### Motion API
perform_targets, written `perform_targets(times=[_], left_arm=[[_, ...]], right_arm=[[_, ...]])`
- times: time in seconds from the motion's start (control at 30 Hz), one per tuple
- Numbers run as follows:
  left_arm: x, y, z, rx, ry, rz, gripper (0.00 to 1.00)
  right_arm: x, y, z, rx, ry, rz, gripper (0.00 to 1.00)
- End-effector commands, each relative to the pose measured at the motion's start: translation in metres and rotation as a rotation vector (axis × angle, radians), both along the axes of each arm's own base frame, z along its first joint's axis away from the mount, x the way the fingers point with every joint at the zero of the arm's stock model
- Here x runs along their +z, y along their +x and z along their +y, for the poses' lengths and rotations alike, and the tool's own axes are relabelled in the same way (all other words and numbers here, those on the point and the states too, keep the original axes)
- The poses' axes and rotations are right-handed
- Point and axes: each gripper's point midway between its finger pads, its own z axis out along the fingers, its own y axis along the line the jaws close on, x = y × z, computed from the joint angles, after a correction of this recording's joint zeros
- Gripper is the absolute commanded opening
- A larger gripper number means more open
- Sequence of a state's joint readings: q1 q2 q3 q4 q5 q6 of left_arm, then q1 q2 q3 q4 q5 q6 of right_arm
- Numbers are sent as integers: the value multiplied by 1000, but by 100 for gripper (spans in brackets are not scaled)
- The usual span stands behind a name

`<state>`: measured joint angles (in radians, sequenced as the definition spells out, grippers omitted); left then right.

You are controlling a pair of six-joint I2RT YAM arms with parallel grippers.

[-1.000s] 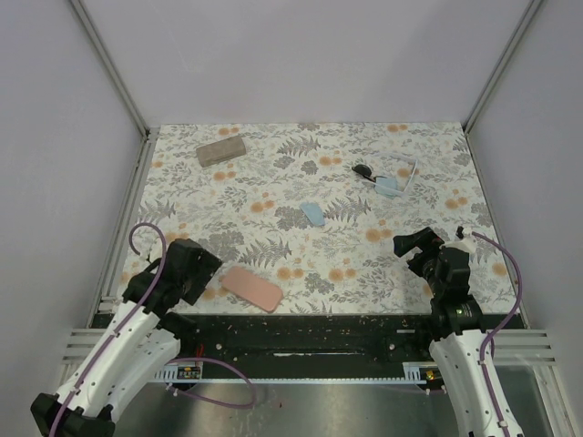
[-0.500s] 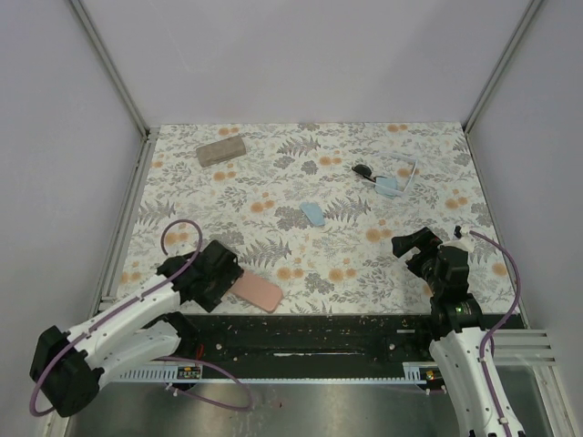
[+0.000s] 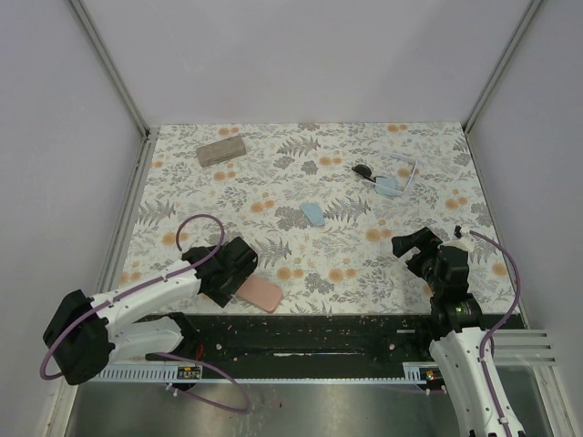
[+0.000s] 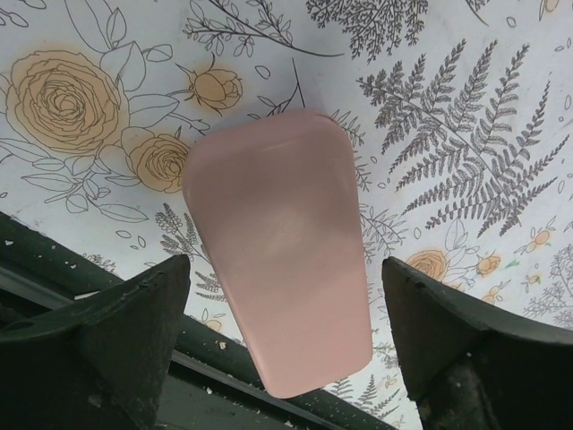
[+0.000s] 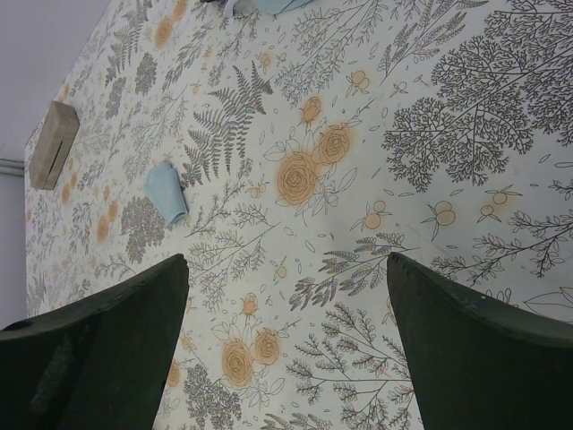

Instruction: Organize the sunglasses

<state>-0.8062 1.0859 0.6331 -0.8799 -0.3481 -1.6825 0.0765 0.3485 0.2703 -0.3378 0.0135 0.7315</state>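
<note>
Overhead, black sunglasses (image 3: 363, 170) and white sunglasses (image 3: 410, 169) lie at two o'clock beside a blue cloth (image 3: 389, 187); tan case (image 3: 221, 151) at eleven. Left wrist alone shows left gripper (image 4: 282, 296) released, straddling pink case (image 4: 277, 224). Right wrist: right gripper (image 5: 286, 305) gapes wide, second cloth (image 5: 166, 191) at ten.

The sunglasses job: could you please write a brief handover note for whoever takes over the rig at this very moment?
Left gripper: open, fingers either side of the pink case at the near edge, not closed on it.
Right gripper: open, empty, above the table's near right.
Black sunglasses and white sunglasses: far right, beside a blue cloth. Tan case: far left.
Done: nothing put away.
Left: both pairs.
</note>
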Motion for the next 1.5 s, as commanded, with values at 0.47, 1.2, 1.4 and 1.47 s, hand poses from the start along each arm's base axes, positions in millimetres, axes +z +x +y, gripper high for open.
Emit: perform_targets(times=[0.47,1.2,1.4,1.47], left_arm=[[-3,19,-4,131,21,-29,89],[27,73,-62,-219,51,-151,52],[23,87,-83,-296,49,-149,57],[34,92,-84,-322,55,-183,61]], right_arm=[[15,7,2,8,9,-49,99],[15,7,7,36,18,-47,99],[15,7,11,60,15,-49,99],[19,8,17,108,12,-71,99]])
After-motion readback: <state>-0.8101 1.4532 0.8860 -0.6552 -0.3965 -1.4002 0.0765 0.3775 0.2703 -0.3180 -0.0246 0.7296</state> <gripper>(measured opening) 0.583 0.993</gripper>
